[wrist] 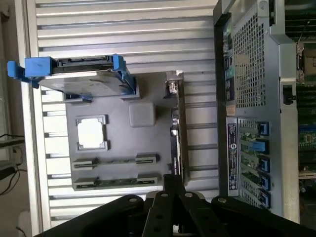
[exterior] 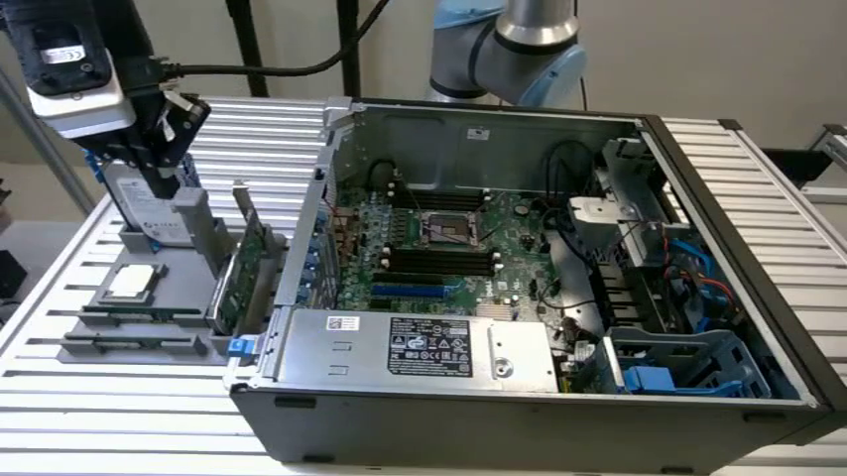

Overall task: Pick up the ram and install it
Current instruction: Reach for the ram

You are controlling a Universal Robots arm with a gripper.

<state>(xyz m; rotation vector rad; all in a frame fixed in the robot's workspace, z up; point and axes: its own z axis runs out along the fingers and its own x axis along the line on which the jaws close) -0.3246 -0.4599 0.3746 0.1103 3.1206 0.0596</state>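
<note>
Inspection at the bench. The pincer [exterior: 166,177] [wrist: 173,180] hangs over the gray parts tray [exterior: 93,353] [wrist: 118,144]. Its fingers are drawn together and nothing is held between them.

Directly under the pincer in the exterior view, a silver hard drive with blue rails [exterior: 153,213] [wrist: 79,78] stands on edge in the tray.

The ram [exterior: 133,314] [wrist: 116,161] sits on its long edge in a narrow slot of the same tray. It is below the pincer, well apart from it and untouched. A second narrow slot [exterior: 130,342] [wrist: 116,182] runs just beside it, and I cannot tell what it holds.

A processor [exterior: 133,283] [wrist: 91,133] lies flat in its recess between the hard drive and the ram.

A tall green expansion card [exterior: 245,270] [wrist: 177,126] stands upright at the edge of the tray nearest the computer case [exterior: 530,421] [wrist: 249,74].

The case lies open to the exterior view's right of the pincer, well apart from it. The motherboard [exterior: 457,213] is exposed inside, with a row of black memory slots [exterior: 430,263] across it. A silver power supply [exterior: 411,347] sits at the near wall of the case.
</note>
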